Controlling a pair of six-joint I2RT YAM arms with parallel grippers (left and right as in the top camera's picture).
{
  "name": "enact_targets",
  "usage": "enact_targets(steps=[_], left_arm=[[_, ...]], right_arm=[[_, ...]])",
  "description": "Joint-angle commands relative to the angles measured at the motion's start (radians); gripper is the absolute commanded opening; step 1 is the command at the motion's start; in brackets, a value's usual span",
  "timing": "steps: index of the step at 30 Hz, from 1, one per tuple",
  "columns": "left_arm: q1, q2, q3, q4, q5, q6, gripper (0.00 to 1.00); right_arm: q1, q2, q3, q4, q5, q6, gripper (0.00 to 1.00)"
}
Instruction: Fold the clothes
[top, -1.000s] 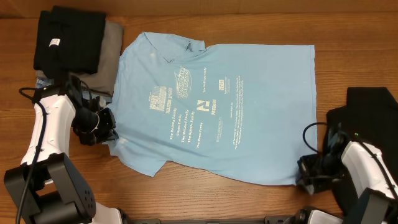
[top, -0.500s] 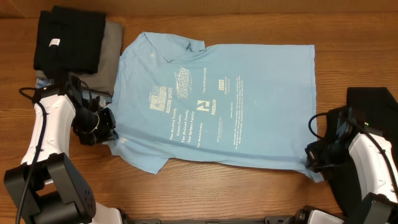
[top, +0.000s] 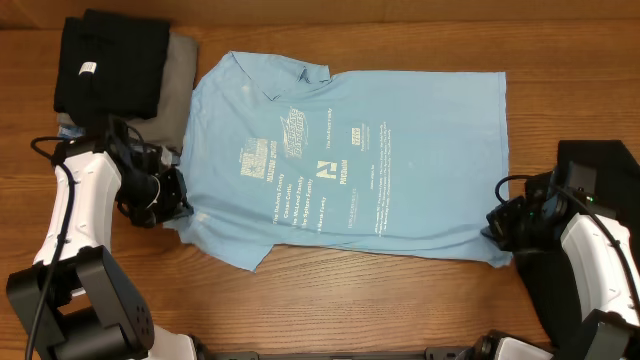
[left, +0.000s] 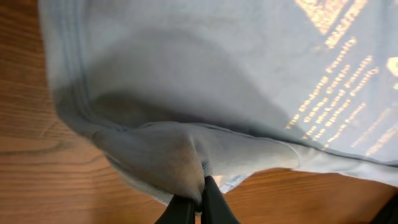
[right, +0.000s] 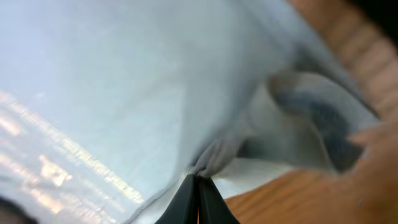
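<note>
The light sky-blue T-shirt (top: 350, 170) lies spread flat on the wooden table (top: 330, 315), print side up, collar toward the left. My left gripper (top: 178, 205) is shut on the sleeve edge at the shirt's near left; in the left wrist view its tips (left: 198, 194) pinch a bunched fold of blue fabric (left: 186, 155). My right gripper (top: 497, 222) is shut on the hem corner at the near right. The right wrist view shows the jaws (right: 198, 182) closed on gathered cloth (right: 217, 152), lifted a little off the wood.
A folded black garment (top: 110, 65) rests on a grey one (top: 178, 85) at the back left. Another black garment (top: 600, 170) lies at the right edge, under my right arm. Bare wood runs along the near side.
My right gripper has carried the near right hem corner away from the table's front edge, narrowing the shirt there. My left gripper has drawn the sleeve edge slightly the same way.
</note>
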Motion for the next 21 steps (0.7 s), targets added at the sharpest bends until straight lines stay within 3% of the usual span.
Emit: enact_targets(steps=[1, 21], left_arm=[[0.001, -0.005, 0.06, 0.013, 0.055, 0.04, 0.04], [0.001, -0.005, 0.114, 0.134, -0.003, 0.003, 0.04]], right_arm=[[0.004, -0.018, 0.021, 0.041, -0.107, -0.045, 0.04], [0.005, -0.015, 0.021, 0.352, -0.201, 0.013, 0.04]])
